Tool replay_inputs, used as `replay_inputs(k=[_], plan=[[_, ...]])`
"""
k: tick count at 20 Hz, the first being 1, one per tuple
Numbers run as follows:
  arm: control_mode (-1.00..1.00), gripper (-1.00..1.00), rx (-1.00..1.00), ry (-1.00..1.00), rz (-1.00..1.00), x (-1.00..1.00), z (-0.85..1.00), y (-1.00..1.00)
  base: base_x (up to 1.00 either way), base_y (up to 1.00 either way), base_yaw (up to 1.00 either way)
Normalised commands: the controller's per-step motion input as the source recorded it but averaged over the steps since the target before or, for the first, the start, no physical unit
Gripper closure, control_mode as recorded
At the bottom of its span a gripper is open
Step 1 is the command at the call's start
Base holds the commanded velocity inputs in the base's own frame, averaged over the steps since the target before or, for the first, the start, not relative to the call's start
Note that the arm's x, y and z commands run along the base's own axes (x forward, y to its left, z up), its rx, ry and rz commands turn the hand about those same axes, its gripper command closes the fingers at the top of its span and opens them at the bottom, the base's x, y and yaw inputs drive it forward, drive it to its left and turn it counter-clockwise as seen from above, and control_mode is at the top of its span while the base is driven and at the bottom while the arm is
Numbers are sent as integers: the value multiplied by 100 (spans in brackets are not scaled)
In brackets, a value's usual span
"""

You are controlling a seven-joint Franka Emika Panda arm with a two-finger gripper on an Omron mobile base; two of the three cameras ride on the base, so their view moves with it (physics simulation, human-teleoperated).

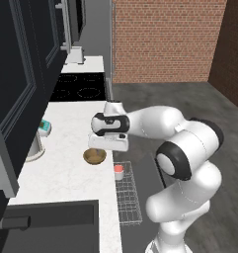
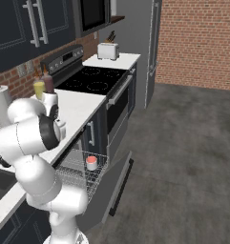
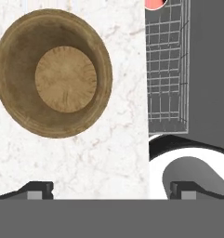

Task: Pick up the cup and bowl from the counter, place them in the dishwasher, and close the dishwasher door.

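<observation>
1. My fingers (image 3: 111,190): spread wide, holding nothing, hovering above the bowl.
2. Bowl (image 1: 94,156): golden-brown, upright on the white surface (image 1: 66,173) near its front edge, untouched.
3. Cup (image 1: 119,171): pinkish-red, standing upright in the wire rack (image 2: 80,174).
4. Dishwasher door (image 2: 109,183): dropped open below the pulled-out rack.
</observation>
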Motion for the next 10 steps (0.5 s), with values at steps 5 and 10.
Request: replay_inputs(k=[5,10], plan=[[-100,-100,0,0,0,27,-18,3,0,0,0],[-100,-100,0,0,0,30,-15,0,0,0,0]])
